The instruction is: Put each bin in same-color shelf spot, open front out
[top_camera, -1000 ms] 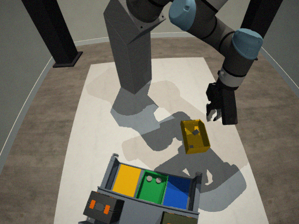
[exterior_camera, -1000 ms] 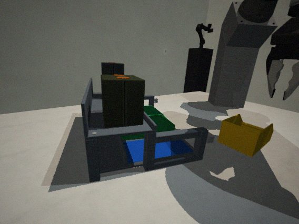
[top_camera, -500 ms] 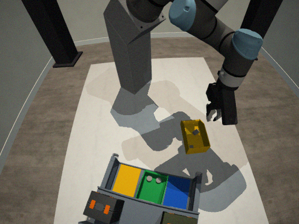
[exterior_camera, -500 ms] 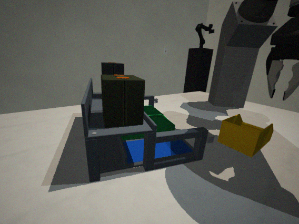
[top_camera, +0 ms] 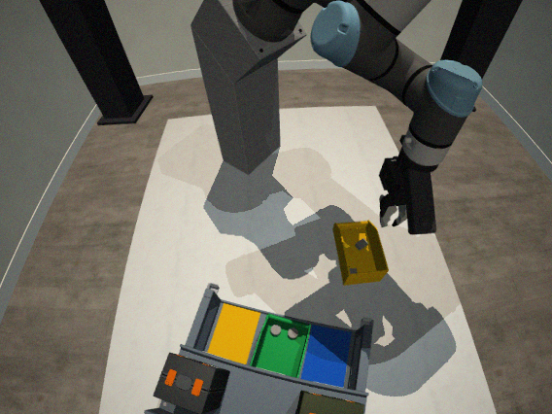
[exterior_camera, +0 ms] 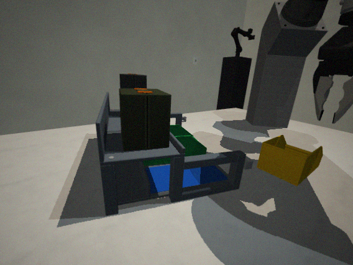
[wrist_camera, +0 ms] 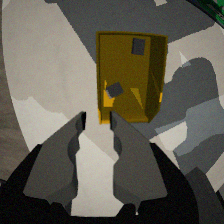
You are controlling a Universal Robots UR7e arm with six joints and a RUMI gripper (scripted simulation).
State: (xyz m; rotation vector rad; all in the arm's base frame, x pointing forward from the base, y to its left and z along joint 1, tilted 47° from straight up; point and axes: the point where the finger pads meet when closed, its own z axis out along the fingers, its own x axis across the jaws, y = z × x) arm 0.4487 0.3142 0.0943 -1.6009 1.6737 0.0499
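A yellow bin (top_camera: pixel 360 253) stands on the white table, apart from the shelf, with two small grey parts (top_camera: pixel 362 244) in it. It also shows in the exterior view (exterior_camera: pixel 289 163) and the wrist view (wrist_camera: pixel 131 75). My gripper (top_camera: pixel 393 219) hangs above the table just beyond the bin's far end, fingers pointing down, a little apart and empty. In the wrist view the fingertips are just short of the bin's near left corner. The shelf (top_camera: pixel 282 345) has a bare yellow mark (top_camera: pixel 234 332), a green bin (top_camera: pixel 281 346) in the middle and a blue mark (top_camera: pixel 327 357).
Dark boxes (exterior_camera: pixel 145 118) with orange tabs sit on the shelf's upper board, one also in the overhead view (top_camera: pixel 190 381). The robot's grey pedestal (top_camera: pixel 243 97) stands at the back of the table. A black pillar (top_camera: pixel 99 58) stands at the back left.
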